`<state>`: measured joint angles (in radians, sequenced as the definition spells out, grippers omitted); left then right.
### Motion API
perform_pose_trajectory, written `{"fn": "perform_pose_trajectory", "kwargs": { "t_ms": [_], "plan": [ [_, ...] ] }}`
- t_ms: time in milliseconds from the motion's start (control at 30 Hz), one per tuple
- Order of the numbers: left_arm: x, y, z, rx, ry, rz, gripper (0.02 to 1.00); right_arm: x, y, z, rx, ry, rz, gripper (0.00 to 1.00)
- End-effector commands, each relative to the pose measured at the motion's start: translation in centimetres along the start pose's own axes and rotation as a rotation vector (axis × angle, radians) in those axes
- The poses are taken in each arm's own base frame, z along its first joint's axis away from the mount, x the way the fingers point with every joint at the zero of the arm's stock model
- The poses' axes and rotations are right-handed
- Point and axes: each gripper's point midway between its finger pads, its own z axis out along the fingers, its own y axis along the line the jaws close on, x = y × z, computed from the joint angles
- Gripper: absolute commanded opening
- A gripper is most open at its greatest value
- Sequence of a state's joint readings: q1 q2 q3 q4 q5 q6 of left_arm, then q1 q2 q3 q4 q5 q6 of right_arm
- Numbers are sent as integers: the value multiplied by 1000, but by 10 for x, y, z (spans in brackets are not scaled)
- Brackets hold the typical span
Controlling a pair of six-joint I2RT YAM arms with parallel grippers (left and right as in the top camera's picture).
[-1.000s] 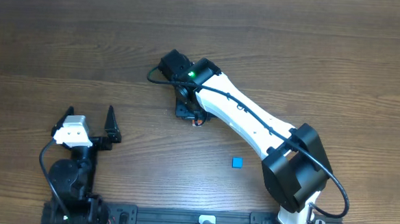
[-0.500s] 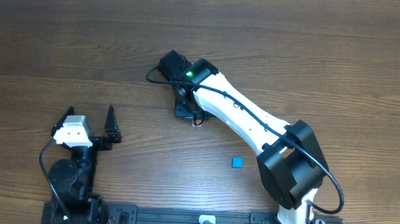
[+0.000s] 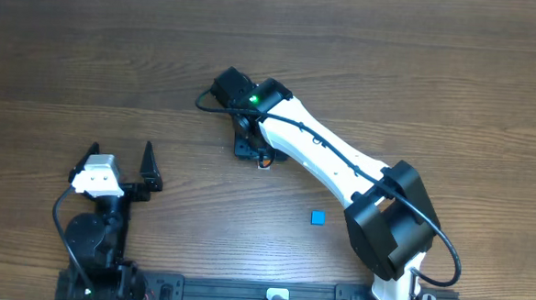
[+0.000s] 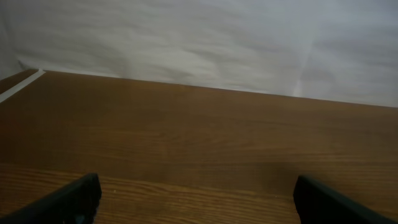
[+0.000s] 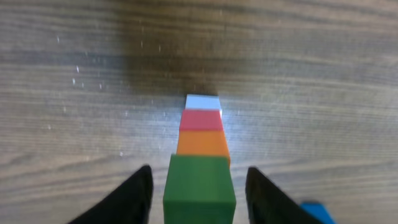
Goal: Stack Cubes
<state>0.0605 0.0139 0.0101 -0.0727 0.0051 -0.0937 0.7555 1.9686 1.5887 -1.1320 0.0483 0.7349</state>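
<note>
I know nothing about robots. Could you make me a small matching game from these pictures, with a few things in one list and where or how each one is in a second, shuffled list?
Things:
1. green cube
2. white cube
3. blue cube
4. left end effector

Places or states:
A. lying alone on the table, apart from the stack
B. bottom of the stack
C. open, holding nothing
D. top of the stack

Pairs: 1-D, 2-B, 3-A, 4-C

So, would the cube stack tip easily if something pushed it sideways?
Probably yes: the stack is four cubes tall on one cube's footprint, so a push near the green cube likely topples it. The cubes look rigid and flat-faced, so they should scatter without rolling far.
</note>
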Motion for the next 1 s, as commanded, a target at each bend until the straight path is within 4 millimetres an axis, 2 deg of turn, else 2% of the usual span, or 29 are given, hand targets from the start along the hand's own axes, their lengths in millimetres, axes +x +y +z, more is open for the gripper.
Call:
{"fn": "perform_pose_trajectory", "kwargs": {
  "t_ms": [33,133,233,400,600,633,700,833,1000],
  "plan": [
    [1,-1,0,8,1,11,1000,-5,1,1,7,-12,11,551],
    [1,-1,0,8,1,11,1000,-5,1,1,7,-12,11,724],
    [1,-1,0,8,1,11,1000,-5,0,1,8,-13,8,991],
    [1,-1,0,8,1,11,1000,-4,-4,-15,6,-34,-26,993],
    [1,-1,0,8,1,11,1000,14,-16,-59,-10,-58,-81,991],
    [1,-1,0,8,1,11,1000,24,-23,-73,6,-66,-101,993],
    [1,-1,0,8,1,11,1000,35,-28,-82,28,-73,-126,993],
    [1,-1,0,8,1,11,1000,60,-39,-90,22,-77,-152,991],
    [1,-1,0,8,1,11,1000,94,-68,-77,0,-83,-116,991]
  ]
}}
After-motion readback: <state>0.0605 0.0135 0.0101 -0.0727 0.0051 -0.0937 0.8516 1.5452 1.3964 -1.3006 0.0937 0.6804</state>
